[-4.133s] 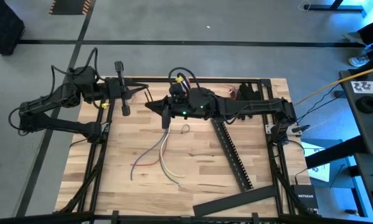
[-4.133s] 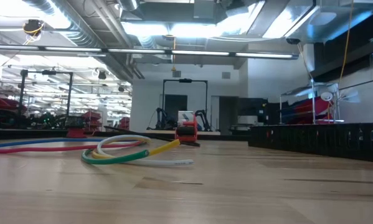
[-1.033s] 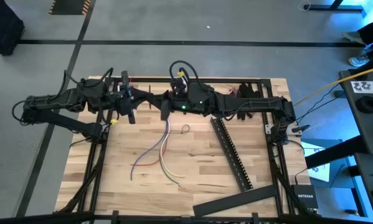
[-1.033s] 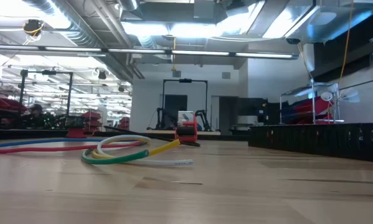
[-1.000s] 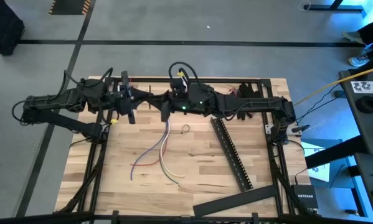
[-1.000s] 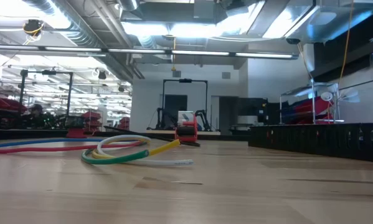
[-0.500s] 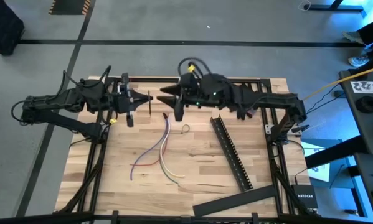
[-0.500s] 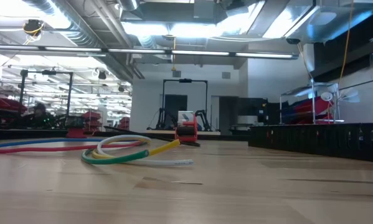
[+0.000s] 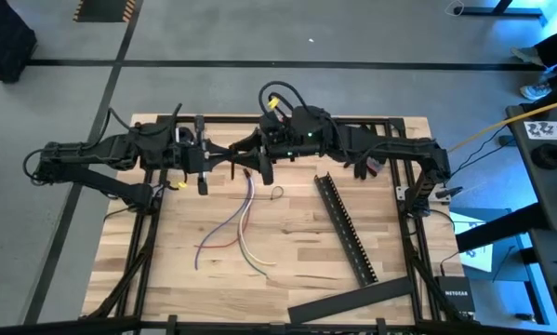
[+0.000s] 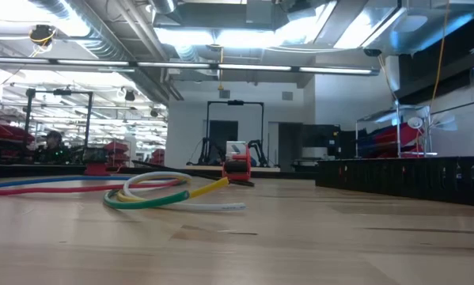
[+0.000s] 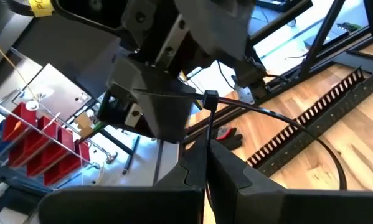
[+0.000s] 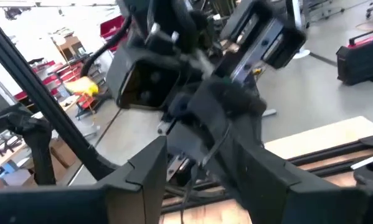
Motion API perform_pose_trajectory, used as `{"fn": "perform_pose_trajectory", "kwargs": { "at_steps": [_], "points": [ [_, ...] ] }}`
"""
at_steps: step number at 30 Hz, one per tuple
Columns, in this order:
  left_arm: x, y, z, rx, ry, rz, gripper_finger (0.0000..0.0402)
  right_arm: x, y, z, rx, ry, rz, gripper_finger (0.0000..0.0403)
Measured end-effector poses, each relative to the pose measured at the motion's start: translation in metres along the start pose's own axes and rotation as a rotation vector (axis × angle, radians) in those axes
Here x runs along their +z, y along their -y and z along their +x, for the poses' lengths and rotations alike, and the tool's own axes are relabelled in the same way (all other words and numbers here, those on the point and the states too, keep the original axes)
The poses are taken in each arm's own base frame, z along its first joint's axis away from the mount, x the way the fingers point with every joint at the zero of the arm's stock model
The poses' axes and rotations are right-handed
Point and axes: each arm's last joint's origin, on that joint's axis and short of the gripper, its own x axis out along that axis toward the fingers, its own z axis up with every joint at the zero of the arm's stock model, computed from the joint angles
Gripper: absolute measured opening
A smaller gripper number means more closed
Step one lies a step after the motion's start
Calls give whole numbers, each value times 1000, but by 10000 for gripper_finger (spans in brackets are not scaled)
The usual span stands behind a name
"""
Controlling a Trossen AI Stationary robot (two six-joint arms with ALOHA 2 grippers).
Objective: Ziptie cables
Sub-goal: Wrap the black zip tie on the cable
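The cables [image 9: 244, 219] lie loose on the wooden table, fanned out toward its near edge; the low view shows them [image 10: 149, 190] resting flat. Above the table's far middle, my left gripper [image 9: 224, 156] is shut on a thin black zip tie [image 11: 311, 134], which curves into a loop in the air. My right gripper [image 9: 252, 158] faces it from the right, open. In the right wrist view my right gripper [image 12: 202, 171] has its fingers wide apart, with the left gripper just beyond them. Whether the right fingers touch the zip tie cannot be seen. My left gripper pinches the zip tie's strip [image 11: 207, 146] between its two fingers, a short way below the tie's square head [image 11: 210, 98]. The fingers point about level toward the table's right. The tie arcs away from the fingertips, clear of the table.
A long black slotted bar [image 9: 348, 228] lies slanted on the table's right half. A small loop of wire [image 9: 276, 194] lies beside the cables. A flat black strip [image 9: 352, 300] lies at the near right. A red-handled tool [image 11: 226, 134] lies by the far frame.
My right gripper has drawn back a little toward the table's right edge and rolled about its own axis. My left gripper has shifted slightly toward it, still shut on the zip tie. The cables have not moved.
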Motion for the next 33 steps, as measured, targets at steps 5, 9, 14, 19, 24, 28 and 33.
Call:
{"fn": "perform_pose_trajectory", "kwargs": {
  "at_steps": [5,9,14,19,24,28,33],
  "points": [
    [0,0,0,0,-1,-10,0,0,1,0,2,-9,-17,123],
    [0,0,0,0,-3,-19,0,-1,1,0,6,-12,-66,43],
    [-5,2,1,-22,-47,-29,0,-4,-4,-2,-51,-30,-176,6],
    [-10,5,0,-56,-100,-35,0,5,-8,-16,-153,-17,-260,1],
    [-15,8,-1,-91,-155,-26,0,16,-14,-32,-178,12,-292,1],
    [-21,12,-2,-122,-217,-6,0,25,-19,-47,-229,32,-313,0],
    [-26,16,0,-154,-265,5,0,35,-25,-63,-264,70,-327,0]
  ]
}}
